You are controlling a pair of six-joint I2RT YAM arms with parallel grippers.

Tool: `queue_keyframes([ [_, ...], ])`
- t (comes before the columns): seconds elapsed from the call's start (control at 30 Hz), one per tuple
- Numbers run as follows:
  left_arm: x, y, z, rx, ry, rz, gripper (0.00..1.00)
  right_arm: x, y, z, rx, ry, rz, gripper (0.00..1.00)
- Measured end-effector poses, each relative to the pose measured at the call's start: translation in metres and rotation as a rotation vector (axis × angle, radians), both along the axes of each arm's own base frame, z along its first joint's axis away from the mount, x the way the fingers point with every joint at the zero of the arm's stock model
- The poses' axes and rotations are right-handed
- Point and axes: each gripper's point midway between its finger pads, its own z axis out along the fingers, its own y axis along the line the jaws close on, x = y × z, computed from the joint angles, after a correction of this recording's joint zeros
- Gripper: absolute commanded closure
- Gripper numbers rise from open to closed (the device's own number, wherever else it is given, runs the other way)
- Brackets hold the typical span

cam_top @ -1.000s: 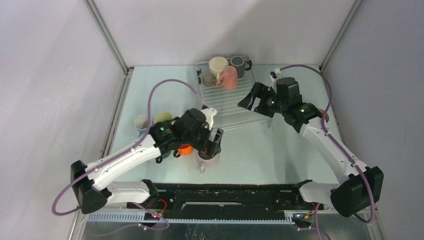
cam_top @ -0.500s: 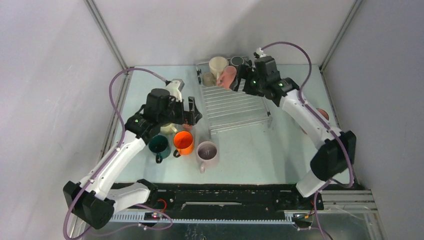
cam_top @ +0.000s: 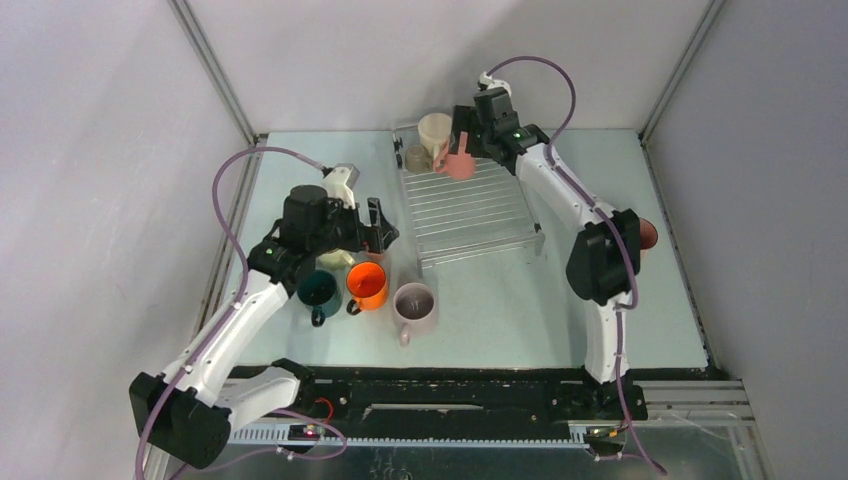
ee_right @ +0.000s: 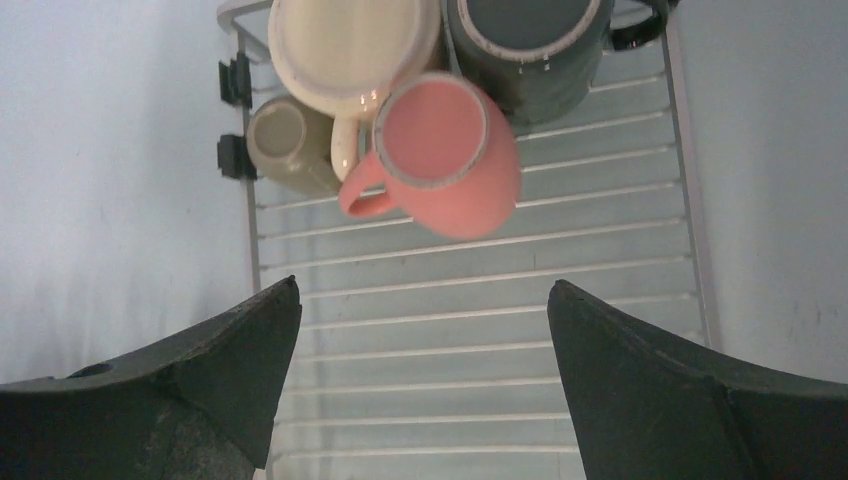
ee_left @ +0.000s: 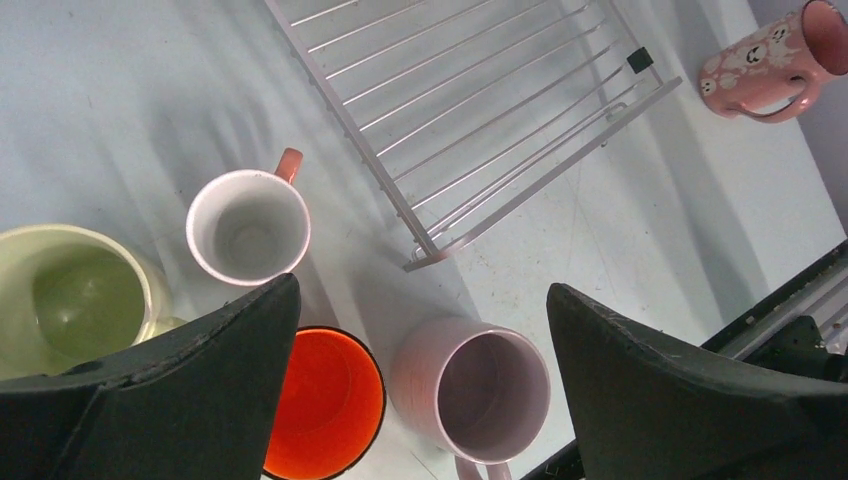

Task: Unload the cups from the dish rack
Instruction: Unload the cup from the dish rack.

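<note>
The dish rack sits at the back middle of the table. At its far end are a cream cup, a pink cup and an olive cup. My right gripper hangs open above them. Its wrist view shows the pink cup, cream cup, olive cup and a dark grey cup ahead of its fingers, with nothing between them. My left gripper is open and empty over cups on the table: teal, orange, mauve.
The left wrist view shows a pale green cup, a pink cup with a white inside, the orange cup, the mauve cup and the rack's near corner. A pink patterned cup stands upright at the table's right edge.
The left arm has lifted away from the mauve cup and moved back left. The right arm has swung from the rack's right side to above the cups at its far end.
</note>
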Motion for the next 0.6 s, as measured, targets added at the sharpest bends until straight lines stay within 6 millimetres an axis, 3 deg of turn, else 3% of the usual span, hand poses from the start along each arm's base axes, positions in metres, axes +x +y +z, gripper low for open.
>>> queue_keyframes([
  [0.3, 0.002, -0.005, 0.007, -0.040, -0.023, -0.029, 0.00, 0.050, 0.011, -0.020, -0.055, -0.061, -0.017, 0.00],
  [0.6, 0.001, -0.007, 0.008, -0.058, -0.021, -0.044, 0.00, 0.082, 0.018, -0.037, -0.079, -0.101, -0.039, 0.00],
])
